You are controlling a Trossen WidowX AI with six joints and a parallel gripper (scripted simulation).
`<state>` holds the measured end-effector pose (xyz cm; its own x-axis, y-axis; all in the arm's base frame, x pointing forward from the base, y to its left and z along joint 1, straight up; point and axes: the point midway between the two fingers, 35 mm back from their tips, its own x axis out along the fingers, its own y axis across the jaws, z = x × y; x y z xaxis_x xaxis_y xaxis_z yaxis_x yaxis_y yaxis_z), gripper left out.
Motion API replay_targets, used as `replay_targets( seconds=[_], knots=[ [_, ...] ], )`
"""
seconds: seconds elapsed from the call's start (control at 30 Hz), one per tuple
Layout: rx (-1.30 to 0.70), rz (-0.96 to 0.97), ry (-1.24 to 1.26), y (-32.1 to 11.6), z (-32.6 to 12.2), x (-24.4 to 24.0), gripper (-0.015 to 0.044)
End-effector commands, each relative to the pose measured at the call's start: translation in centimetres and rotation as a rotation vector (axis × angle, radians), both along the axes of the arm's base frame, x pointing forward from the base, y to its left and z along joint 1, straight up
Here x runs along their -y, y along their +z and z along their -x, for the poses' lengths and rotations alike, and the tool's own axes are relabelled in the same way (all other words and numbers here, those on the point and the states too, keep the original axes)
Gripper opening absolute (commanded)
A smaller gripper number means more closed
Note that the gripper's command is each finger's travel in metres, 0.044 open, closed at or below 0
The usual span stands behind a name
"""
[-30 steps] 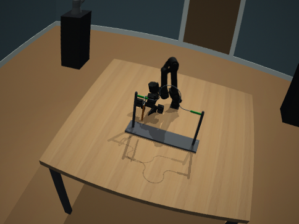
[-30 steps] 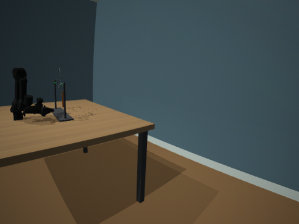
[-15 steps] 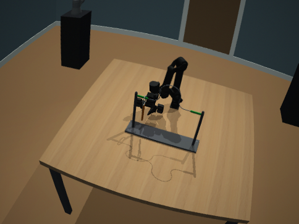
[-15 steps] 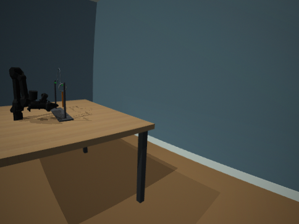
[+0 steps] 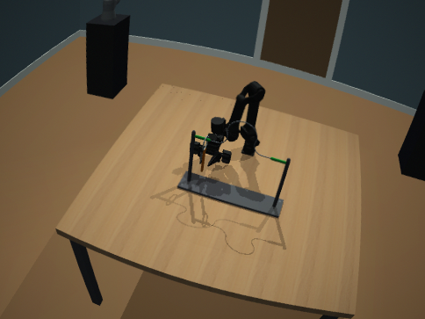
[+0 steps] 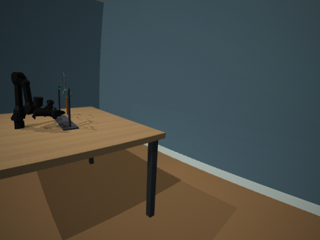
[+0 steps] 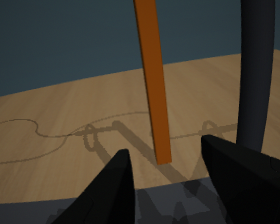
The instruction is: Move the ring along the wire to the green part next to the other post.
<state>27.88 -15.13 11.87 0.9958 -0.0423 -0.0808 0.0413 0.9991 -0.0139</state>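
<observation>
The ring [image 6: 63, 93] hangs on the green wire part [image 5: 202, 138] beside the left post [image 5: 190, 160] [image 6: 69, 112] [image 7: 257, 75]. Its orange handle [image 5: 203, 159] [image 6: 67, 106] [image 7: 153, 75] hangs down, slightly tilted in the wrist view. My gripper [image 5: 205, 163] [image 6: 63, 112] [image 7: 165, 151] is open and empty. In the wrist view the handle's lower end shows between the fingertips, a little ahead of them, with no contact visible. The post stands behind the right finger there. The other green part [image 5: 278, 160] is beside the right post [image 5: 281, 184] [image 6: 59, 99].
The thin grey wire [image 5: 241, 121] [image 6: 63, 73] arches between the green parts, in front of the arm in the top view. The posts stand on a dark base [image 5: 237, 198] [image 6: 71, 127] [image 7: 160, 195] on the wooden table [image 5: 132, 224] [image 6: 116, 132]. Shadows fall on the table.
</observation>
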Motion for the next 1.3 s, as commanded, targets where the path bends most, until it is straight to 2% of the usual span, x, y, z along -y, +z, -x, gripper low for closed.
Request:
replay_targets(
  seconds=[0.0, 1.27],
  knots=[
    [0.006, 0.001, -0.004, 0.2, -0.8, 0.3, 0.0160],
    [0.013, 0.000, -0.004, -0.2, -5.9, 0.2, 0.0160]
  ],
)
